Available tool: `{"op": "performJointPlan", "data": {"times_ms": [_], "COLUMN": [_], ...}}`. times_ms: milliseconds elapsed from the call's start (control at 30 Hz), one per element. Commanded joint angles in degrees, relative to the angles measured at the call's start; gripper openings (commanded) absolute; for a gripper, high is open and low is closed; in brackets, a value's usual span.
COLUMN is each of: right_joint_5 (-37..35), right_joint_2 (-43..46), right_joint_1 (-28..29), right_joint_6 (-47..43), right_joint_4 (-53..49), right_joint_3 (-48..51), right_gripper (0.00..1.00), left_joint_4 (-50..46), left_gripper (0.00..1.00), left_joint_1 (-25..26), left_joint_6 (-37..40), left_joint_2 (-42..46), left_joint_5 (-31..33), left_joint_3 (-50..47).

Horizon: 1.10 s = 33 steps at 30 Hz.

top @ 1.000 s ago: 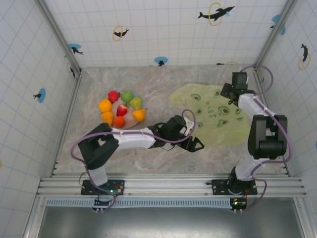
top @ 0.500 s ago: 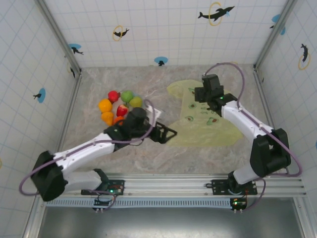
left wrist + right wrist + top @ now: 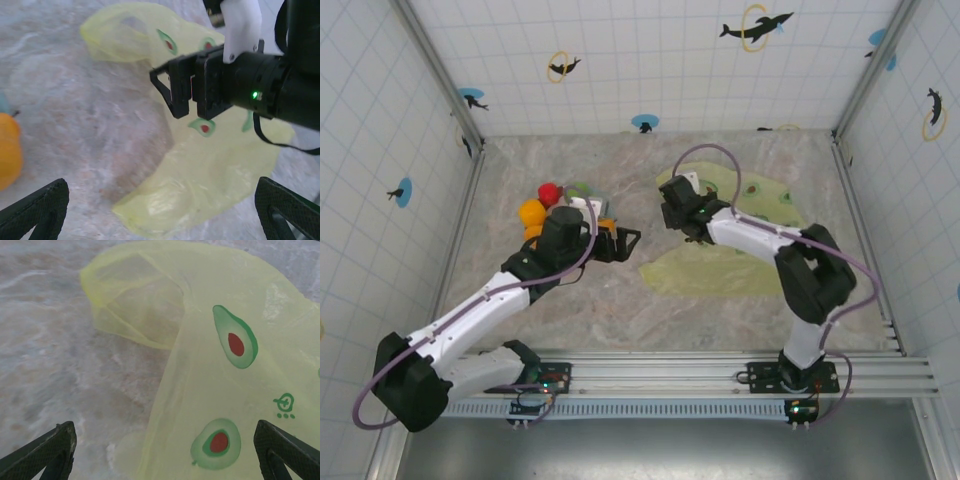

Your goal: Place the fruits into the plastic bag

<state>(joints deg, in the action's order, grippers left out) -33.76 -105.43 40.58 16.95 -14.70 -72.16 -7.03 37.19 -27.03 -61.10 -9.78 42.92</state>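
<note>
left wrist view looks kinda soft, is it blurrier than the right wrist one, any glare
left wrist view: soft throughout, the orange fruit at the left edge smeared; right wrist view: sharper, avocado prints on the plastic bag crisp, slight sheen on its folds; top external view: even light, faint shadows.

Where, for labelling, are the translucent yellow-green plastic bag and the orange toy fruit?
Translucent yellow-green plastic bag point(image 3: 200, 390): right wrist view, plain middle.
Orange toy fruit point(image 3: 7, 150): left wrist view, rounded side.
</note>
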Motion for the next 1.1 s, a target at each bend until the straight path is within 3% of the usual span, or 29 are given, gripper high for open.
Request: {"op": "performJointPlan", "data": {"times_ms": [0,233,333,633,733,767,900,1067], "right_joint_5": [-9.6,-10.4,-12.1,-11.9,-11.0,-9.8,-0.3,20.3], "right_joint_2": [-4.2,-12.1,-12.6,-8.4,-4.1,-2.0,8.2,20.3], "right_joint_1": [-0.1,-0.1,-0.1,-2.6,-4.1,-4.8,-8.2,-13.1], "right_joint_6": [1.4,1.8,1.2,0.8,0.0,-0.4,-5.6,-12.1], "right_joint_4": [-4.3,-8.4,-9.8,-11.0,-10.5,-10.3,-6.2,-5.1], "right_joint_3": [-5.2,-9.7,-10.1,-4.8,-1.9,-0.6,6.4,12.6], "right_gripper": [0.94,0.92,0.85,0.28,0.05,0.01,0.0,0.0], "left_joint_4": [-0.8,-0.4,-0.4,-0.6,-1.2,-1.4,-0.3,6.4], "left_gripper": [0.98,0.98,0.98,0.98,0.98,0.98,0.98,0.98], "left_joint_1": [-0.4,-0.7,-0.7,-0.9,-1.0,-1.0,-1.0,-0.2], "left_joint_6": [-1.3,-1.9,-2.0,-1.6,-1.5,-1.3,0.0,1.9], "left_joint_2": [1.5,1.7,1.8,2.2,2.1,2.1,2.5,-1.1], "left_joint_5": [3.1,3.8,3.8,5.3,6.1,6.6,8.1,8.5], "left_joint_3": [-1.5,-3.1,-3.3,-3.8,-3.5,-3.5,-3.7,-4.3]}}
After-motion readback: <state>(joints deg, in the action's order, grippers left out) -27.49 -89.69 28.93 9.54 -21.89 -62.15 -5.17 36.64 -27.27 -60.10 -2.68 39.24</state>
